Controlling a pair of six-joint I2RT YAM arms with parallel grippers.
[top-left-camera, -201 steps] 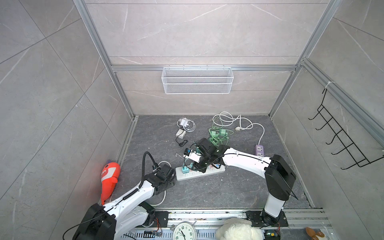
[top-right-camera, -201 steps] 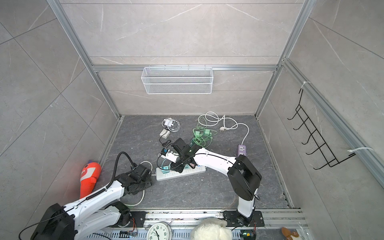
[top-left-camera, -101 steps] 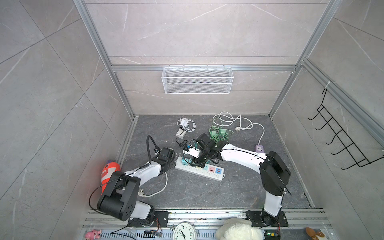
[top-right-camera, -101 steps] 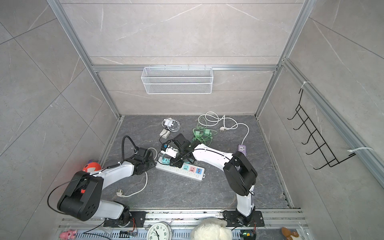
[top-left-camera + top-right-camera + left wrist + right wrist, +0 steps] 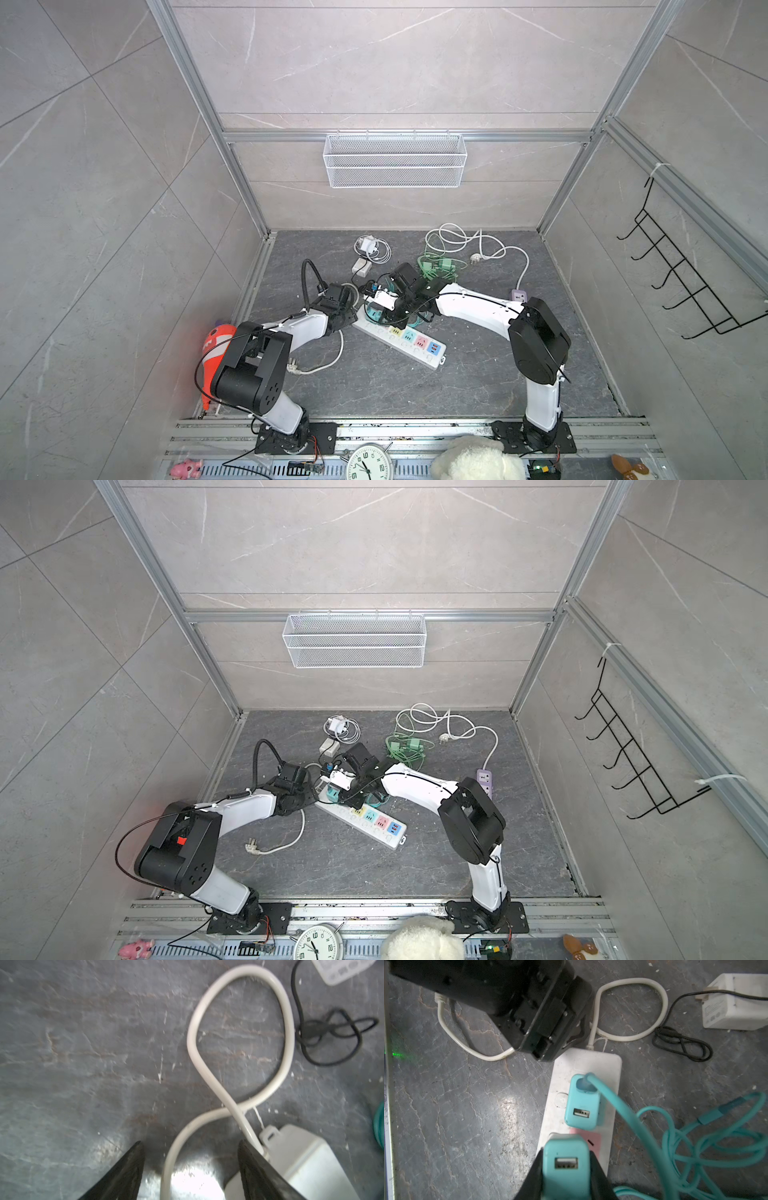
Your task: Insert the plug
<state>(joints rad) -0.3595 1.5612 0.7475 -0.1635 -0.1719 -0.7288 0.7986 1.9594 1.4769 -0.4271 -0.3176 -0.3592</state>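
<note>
The white power strip (image 5: pixel 409 338) (image 5: pixel 374 823) lies diagonally on the dark floor. My right gripper (image 5: pixel 566 1154) is shut on a teal plug (image 5: pixel 562 1178), held just above the strip's pink socket (image 5: pixel 593 1138). A second teal plug (image 5: pixel 582 1109) with a teal cable sits in the strip beside it. My left gripper (image 5: pixel 190 1142) is open at the strip's cord end (image 5: pixel 301 1159). It straddles the white cord (image 5: pixel 193 1043), with one finger against the strip. In both top views the two grippers (image 5: pixel 353 309) (image 5: pixel 384 313) stand close together.
A white adapter (image 5: pixel 735 1003) and a thin black cable (image 5: pixel 683 1045) lie beyond the strip. Teal cable loops (image 5: pixel 716 1147) pile beside it. Green cable (image 5: pixel 440 266), a purple socket (image 5: pixel 519 296), a white charger (image 5: pixel 370 247) and an orange object (image 5: pixel 214 349) lie around. The cord's plug (image 5: pixel 293 368) is near the left arm.
Over the second the power strip has swung from nearly level to a diagonal lie, and my left arm has swung up to its cord end. The right gripper keeps hold of the teal plug.
</note>
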